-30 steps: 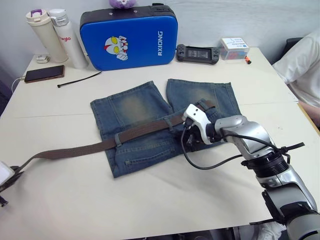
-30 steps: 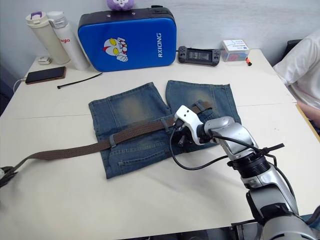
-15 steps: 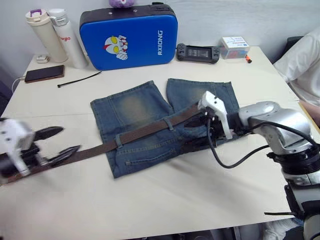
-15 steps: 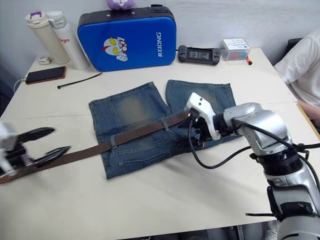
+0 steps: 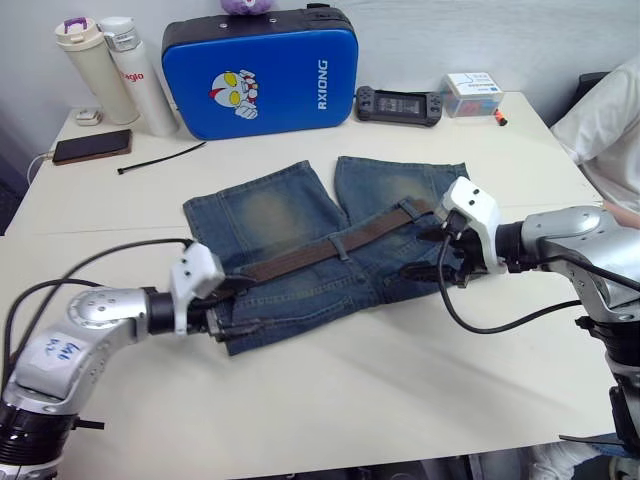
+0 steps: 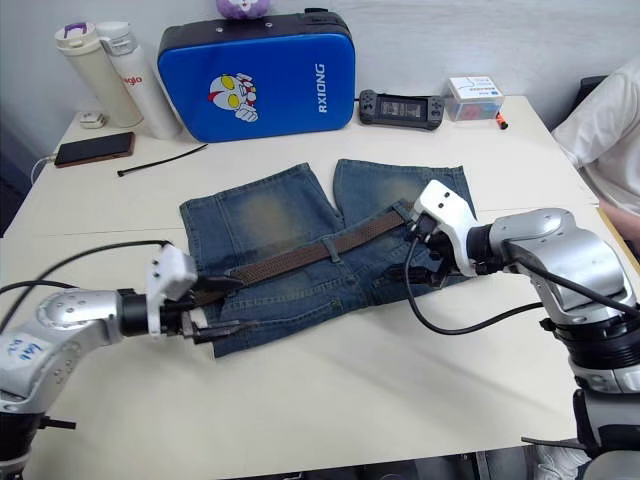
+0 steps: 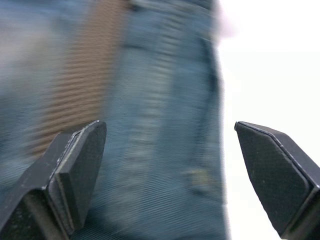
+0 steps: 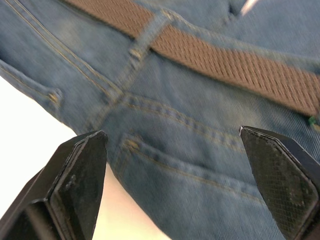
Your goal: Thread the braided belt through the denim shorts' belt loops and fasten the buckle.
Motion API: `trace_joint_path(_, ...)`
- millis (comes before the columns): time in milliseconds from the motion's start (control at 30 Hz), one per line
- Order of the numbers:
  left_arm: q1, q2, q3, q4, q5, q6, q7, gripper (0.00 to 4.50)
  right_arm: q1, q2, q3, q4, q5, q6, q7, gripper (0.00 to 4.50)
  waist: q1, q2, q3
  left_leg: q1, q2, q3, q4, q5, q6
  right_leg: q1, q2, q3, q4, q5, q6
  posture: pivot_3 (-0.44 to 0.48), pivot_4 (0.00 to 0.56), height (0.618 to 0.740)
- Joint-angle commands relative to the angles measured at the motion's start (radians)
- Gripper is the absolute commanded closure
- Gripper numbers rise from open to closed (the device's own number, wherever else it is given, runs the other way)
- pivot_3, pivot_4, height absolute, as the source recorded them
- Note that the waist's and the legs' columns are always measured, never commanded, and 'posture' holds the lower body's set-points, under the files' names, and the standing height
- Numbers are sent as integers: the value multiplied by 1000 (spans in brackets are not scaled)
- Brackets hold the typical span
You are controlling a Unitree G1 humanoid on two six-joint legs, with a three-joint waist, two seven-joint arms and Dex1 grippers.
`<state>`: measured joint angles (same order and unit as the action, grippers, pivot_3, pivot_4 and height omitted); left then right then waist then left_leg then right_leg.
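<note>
While the left gripper (image 6: 222, 307) sits at the left end of the denim shorts (image 6: 290, 250), its two black fingers are spread wide, one above the braided belt (image 6: 310, 255) and one below it by the shorts' lower corner, gripping nothing. From the left wrist view the fingers (image 7: 80, 165) stand far apart over blue denim, with the brown weave running under one of them. Over on the other side, the right gripper (image 6: 428, 255) hovers at the shorts' right end, jaws also gaping wide and empty. Its wrist view shows the belt passing under a belt loop (image 8: 145, 37) on the waistband. The belt lies diagonally across the shorts, threaded through the loops, its right end near the right gripper. I cannot make out the buckle. The shorts lie flat mid-table (image 6: 330, 400). Behind them stand a blue case (image 6: 258, 72), two bottles (image 6: 115, 80), a phone (image 6: 92, 148), a black cable tie (image 6: 160, 160) and a game controller (image 6: 400, 106).
</note>
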<state>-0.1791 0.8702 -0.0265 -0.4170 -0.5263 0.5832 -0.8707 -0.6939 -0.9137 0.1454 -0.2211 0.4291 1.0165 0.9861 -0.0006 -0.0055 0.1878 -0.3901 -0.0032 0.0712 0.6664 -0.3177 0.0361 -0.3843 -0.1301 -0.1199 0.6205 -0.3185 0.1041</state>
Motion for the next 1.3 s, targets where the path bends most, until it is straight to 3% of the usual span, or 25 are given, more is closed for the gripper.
trace_joint_path(33, -44, -22, -62, -13, 69, -69, -30, 0, 6, -29, -42, -16, -7, -26, -5, 40, 5, 0, 0, 0, 0, 0, 0, 0, 0, 0, 0, 0, 0, 0, 0, 0, 150, 725)
trace_joint_path(200, -77, -28, -271, 99, 365, -312, -55, 0, 28, -32, -60, -33, -1, -20, -26, 40, 16, 0, 0, 0, -1, 0, 1, 1, 1, 1, -1, 0, 0, 0, 0, 0, 150, 725)
trace_joint_path(267, -83, -35, -303, 161, 430, -378, -55, 0, 36, -33, -68, -44, 3, -14, -33, 40, 22, 0, 0, 0, -1, 0, 1, 1, 1, 1, 0, -1, 0, 0, 0, 0, 150, 725)
trace_joint_path(367, -123, -35, -255, 273, 489, -510, -14, 783, 39, -28, -82, -65, 11, 26, -60, 0, 24, 0, 0, 0, -1, 0, 1, 1, 1, 1, -1, 0, 0, 0, 0, 0, 150, 725)
trace_joint_path(667, -92, 114, -108, 425, 412, -696, -198, 4464, 47, -8, -82, -116, 50, 63, -87, 0, 3, 1, 0, 0, 0, -1, 0, 2, 2, 0, -2, -1, 1, 0, 0, 0, 150, 725)
trace_joint_path(833, -153, 161, -84, 586, 415, -802, -292, 4489, 38, 11, -70, -115, 55, 63, -96, 0, -4, 2, 1, 0, 0, -1, -1, 2, 2, 0, -2, -5, 1, 0, 0, 0, 150, 725)
trace_joint_path(1033, -162, 173, -54, 652, 405, -828, -344, 4489, 38, 31, -66, -98, 50, 80, -128, 0, -4, 2, 1, 0, -1, 0, 0, 2, 2, 0, -2, -10, 2, 0, 0, 0, 150, 725)
trace_joint_path(1267, -78, 187, 63, 586, 337, -674, -297, 4489, 34, 48, -57, -68, 52, 72, -123, 0, -16, 2, 1, 0, 0, 0, -1, 2, 2, -2, -2, -10, 4, 0, 0, 0, 150, 725)
trace_joint_path(1300, -63, 190, 83, 556, 300, -621, -308, 3989, 30, 52, -56, -58, 55, 68, -116, 0, -15, 2, 1, -1, 0, 0, 0, 2, 2, -2, -2, -10, 4, 0, 0, 0, 150, 725)
